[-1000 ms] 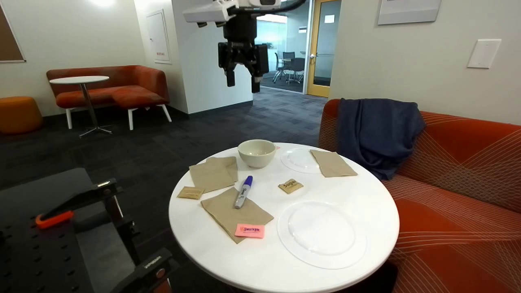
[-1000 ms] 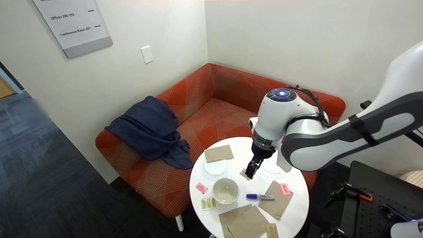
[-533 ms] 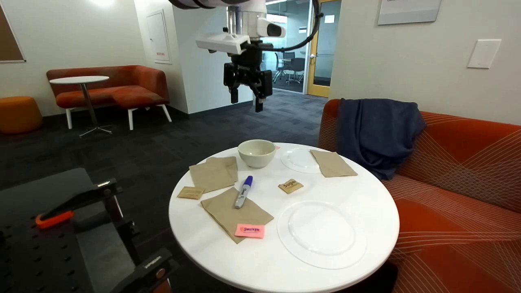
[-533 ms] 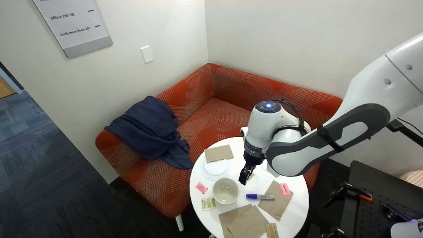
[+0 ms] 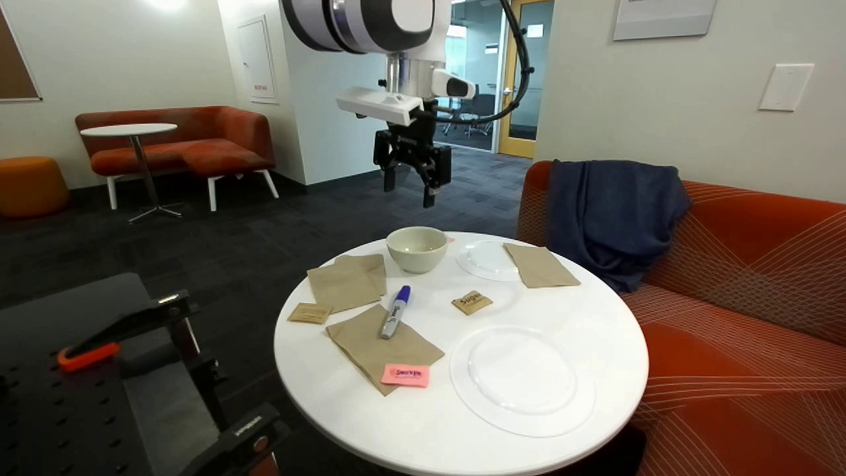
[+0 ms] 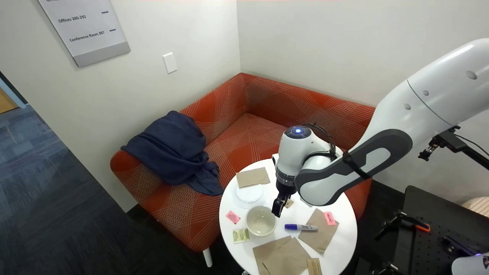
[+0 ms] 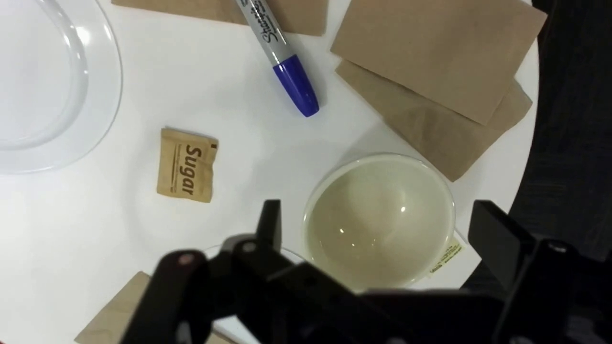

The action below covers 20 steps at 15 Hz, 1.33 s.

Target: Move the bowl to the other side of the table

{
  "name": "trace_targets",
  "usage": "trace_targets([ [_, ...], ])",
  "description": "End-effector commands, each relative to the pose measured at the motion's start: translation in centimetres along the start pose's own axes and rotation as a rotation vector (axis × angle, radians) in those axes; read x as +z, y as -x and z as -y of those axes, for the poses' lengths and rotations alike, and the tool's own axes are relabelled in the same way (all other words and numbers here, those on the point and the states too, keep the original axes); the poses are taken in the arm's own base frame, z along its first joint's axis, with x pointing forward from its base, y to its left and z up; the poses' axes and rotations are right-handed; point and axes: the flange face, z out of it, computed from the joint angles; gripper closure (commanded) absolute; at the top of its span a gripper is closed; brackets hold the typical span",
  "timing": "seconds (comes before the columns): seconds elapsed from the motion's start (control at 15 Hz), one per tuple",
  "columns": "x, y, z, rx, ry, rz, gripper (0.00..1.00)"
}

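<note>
Bowl (image 7: 377, 222) upright on table (image 5: 585, 314); outline round, mouth facing up; pincer (image 5: 410, 192) spread apart above table

In an exterior view we see the small, deep, round bowl (image 5: 416, 250) standing upright near the far edge of the round table (image 5: 585, 314), a little left of the middle. Its sides are plain and cream-white, and the table has a smooth white top. In an exterior view we find the bowl (image 6: 261, 221) left of the middle of the table. In the wrist view we look down into the bowl's glossy inside, flecked with bright glints, close to the table's right edge.
</note>
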Motion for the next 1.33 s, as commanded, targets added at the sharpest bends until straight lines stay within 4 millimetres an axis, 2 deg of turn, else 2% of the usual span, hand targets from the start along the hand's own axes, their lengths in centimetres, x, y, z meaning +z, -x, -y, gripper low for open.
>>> trace_targets([
  [0.0,2.1,-1.2,-0.7,-0.030,-0.012,0.004,0.00],
  [0.2,3.9,-1.8,-1.3,-0.028,-0.001,0.029,0.00],
  [0.27,3.1,-0.8,-0.7,-0.016,-0.004,0.032,0.00],
  [0.4,3.7,-0.7,-0.8,-0.014,-0.004,0.041,0.00],
  [0.73,3.7,-0.7,-0.6,-0.017,-0.004,0.041,0.00],
  [1.27,5.7,-3.0,-1.5,-0.003,-0.046,0.034,0.00],
])
